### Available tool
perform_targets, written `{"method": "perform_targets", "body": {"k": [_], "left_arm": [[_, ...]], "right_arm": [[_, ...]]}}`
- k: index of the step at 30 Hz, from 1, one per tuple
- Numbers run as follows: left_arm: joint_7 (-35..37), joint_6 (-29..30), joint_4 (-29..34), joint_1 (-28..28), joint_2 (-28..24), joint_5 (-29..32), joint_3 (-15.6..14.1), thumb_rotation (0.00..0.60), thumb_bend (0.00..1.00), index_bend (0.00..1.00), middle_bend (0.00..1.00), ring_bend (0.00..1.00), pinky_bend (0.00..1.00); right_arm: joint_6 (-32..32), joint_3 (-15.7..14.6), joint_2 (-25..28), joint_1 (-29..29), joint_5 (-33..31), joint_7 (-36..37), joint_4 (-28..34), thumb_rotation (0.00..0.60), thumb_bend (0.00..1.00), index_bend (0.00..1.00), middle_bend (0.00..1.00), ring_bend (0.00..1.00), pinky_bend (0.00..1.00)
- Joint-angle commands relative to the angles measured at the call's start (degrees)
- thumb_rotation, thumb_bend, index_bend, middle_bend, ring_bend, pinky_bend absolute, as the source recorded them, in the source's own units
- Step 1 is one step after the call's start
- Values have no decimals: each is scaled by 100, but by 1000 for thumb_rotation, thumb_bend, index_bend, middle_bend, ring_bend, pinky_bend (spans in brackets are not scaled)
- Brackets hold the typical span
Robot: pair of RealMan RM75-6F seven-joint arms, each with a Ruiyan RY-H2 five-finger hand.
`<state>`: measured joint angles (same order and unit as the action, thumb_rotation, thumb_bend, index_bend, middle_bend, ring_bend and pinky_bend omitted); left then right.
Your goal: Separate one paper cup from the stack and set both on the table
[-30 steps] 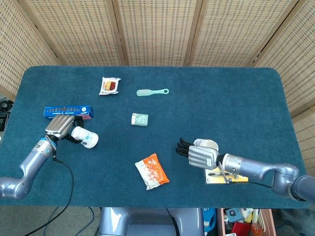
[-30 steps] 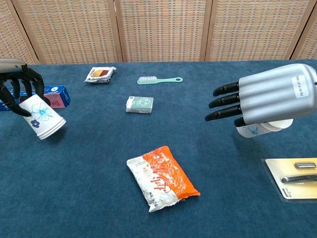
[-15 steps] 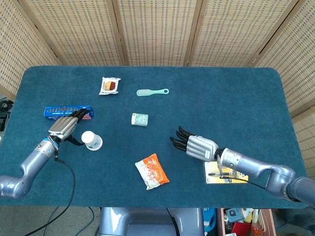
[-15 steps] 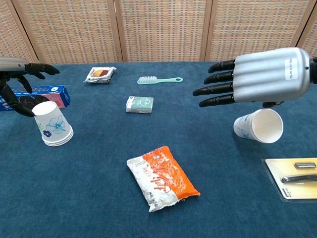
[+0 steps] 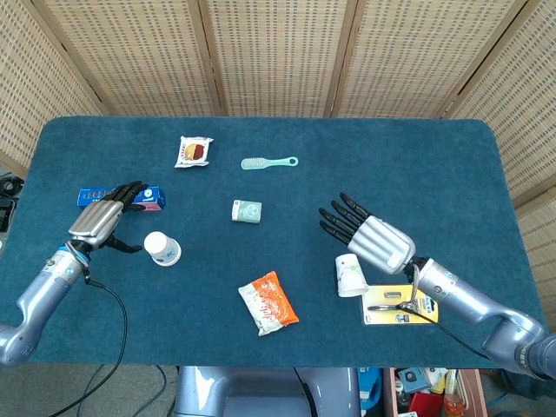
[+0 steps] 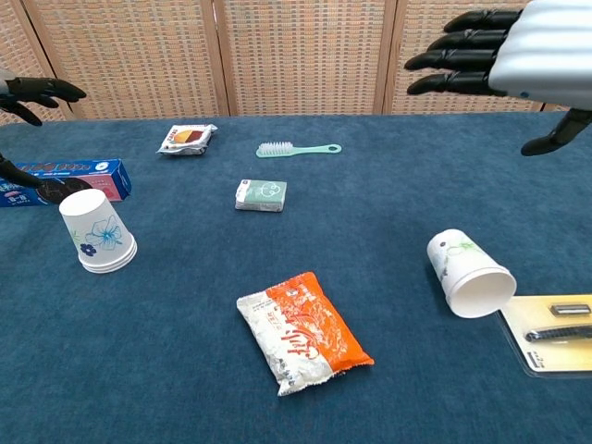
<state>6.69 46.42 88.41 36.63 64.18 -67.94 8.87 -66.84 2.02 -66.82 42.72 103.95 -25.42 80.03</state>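
Observation:
A stack of white paper cups (image 5: 162,248) (image 6: 96,231) with a blue flower print stands upside down on the table's left side. My left hand (image 5: 102,221) (image 6: 28,92) hovers open just left of it, fingers spread, not touching. A single paper cup (image 5: 349,275) (image 6: 467,273) lies on its side at the right, mouth toward the front edge. My right hand (image 5: 372,236) (image 6: 518,51) is open and raised above and behind that cup, holding nothing.
Blue box (image 5: 119,197) lies behind the left hand. An orange snack packet (image 5: 268,302) sits at front centre, a yellow card with tools (image 5: 400,306) beside the fallen cup. A small green packet (image 5: 247,211), a mint brush (image 5: 268,162) and a snack bag (image 5: 193,151) lie farther back.
The left hand set the stack down upside down and opened, rising a little. The right hand released the single cup, which now lies on its side, and lifted away.

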Motion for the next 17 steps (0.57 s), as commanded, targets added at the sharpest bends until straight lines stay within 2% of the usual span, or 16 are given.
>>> {"method": "perform_targets", "body": {"k": [1,8,17], "left_arm": [[-123,318,256,-213,-151,47,-50,600,69,0,0,0,1],[-474,1470,844,-857,-283,-2,-181,600,69,0,0,0,0],[-1201,2966,1277,-1745,-182,-369,-513,600,68,0,0,0,0]], "right_arm": [[-436,117,95,-469,-475,214,409,600,0,0,0,6,16],[-1384,43,156,-1498,-1183,862,1084,600,0,0,0,0,0],[-2265,-199,104,-2610,-1616,1680,1274,600,0,0,0,0,0]]}}
